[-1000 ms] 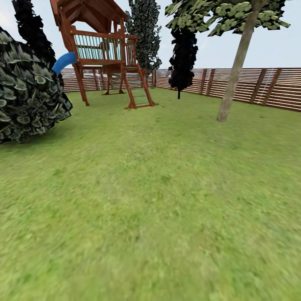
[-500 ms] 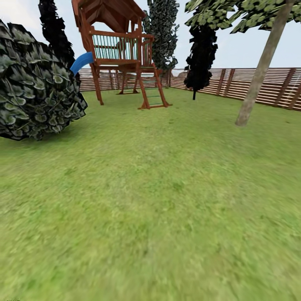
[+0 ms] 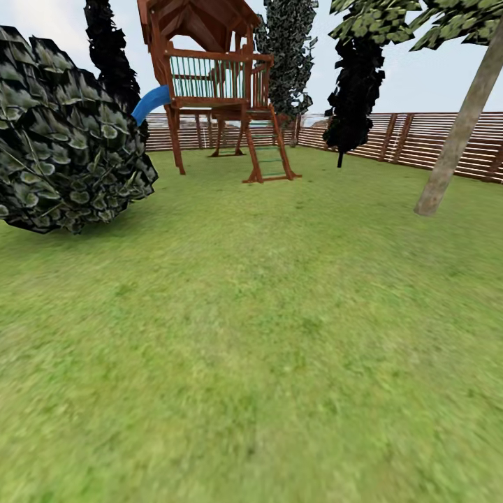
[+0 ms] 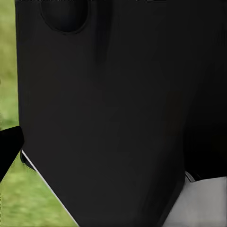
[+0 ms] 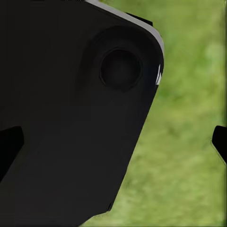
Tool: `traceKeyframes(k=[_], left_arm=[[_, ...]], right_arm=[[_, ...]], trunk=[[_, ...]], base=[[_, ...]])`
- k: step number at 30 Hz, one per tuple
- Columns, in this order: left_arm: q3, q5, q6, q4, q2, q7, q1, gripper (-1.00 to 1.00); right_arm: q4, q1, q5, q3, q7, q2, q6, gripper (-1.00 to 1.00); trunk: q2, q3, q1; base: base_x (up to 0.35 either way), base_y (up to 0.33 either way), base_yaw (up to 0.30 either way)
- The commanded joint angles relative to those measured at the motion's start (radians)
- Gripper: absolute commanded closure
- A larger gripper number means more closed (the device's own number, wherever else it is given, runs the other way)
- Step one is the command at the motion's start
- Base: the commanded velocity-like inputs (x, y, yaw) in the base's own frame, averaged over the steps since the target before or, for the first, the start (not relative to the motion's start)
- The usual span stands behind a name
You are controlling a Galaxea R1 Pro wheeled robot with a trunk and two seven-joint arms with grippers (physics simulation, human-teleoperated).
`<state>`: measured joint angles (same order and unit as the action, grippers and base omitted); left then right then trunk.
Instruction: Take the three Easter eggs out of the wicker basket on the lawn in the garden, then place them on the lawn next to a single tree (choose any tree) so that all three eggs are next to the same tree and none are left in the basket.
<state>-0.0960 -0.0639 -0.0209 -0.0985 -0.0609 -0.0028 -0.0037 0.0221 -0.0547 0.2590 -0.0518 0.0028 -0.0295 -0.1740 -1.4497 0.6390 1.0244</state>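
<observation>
Two wrist cameras give me mostly the robot's own black casing (image 4: 109, 113), so I start there. On the left wrist view a broad dark panel blocks nearly everything, with a strip of green grass at one edge and a dark fingertip (image 4: 9, 149) poking in from the side; I cannot tell whether the left jaws are apart or closed, nor whether they touch anything. On the right wrist view a black housing (image 5: 71, 132) with a round recess covers much of the picture, blurred grass lies behind it, and two dark tips sit at opposite edges, one fingertip (image 5: 8, 146) at one side and the other at the far side. They stand wide apart with only the housing and grass showing between them, so I read the right jaws as released and holding nothing.

From the head camera, the lawn (image 3: 251, 349) stretches away from me, flat and green, bare in the near and middle ground. A big dark leafy bush (image 3: 66, 140) sits to the left, resting on the grass. To the right, further off, the tree (image 3: 454, 147) with the smooth pale trunk leans up out of the picture, its speckled foliage at the top edge. Beyond, a wooden playset (image 3: 216, 84) with a ladder and a blue slide (image 3: 150, 103) stands on the grass. A dark thin-trunked tree (image 3: 356, 84) stands right of the playset. At the back runs the brown slatted fence (image 3: 412, 140) closing off the garden.
</observation>
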Motion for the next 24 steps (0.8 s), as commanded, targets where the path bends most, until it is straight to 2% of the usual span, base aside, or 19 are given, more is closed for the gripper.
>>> traceKeyframes(k=[1, 24], left_arm=[[-0.005, -0.007, -0.002, 0.000, 0.000, 0.000, 0.000, -1.00], [-0.005, -0.007, -0.002, 0.001, 0.000, 0.000, 0.000, -1.00]], right_arm=[[0.000, -0.001, 0.000, -0.005, 0.000, 0.000, -0.003, -1.00], [0.002, -0.001, -0.002, -0.003, 0.000, -0.001, -0.005, -1.00]], trunk=[[0.000, 0.001, 0.001], [0.000, 0.001, 0.001]], base=[[0.338, 0.000, 0.001], [0.339, 0.000, 0.000]])
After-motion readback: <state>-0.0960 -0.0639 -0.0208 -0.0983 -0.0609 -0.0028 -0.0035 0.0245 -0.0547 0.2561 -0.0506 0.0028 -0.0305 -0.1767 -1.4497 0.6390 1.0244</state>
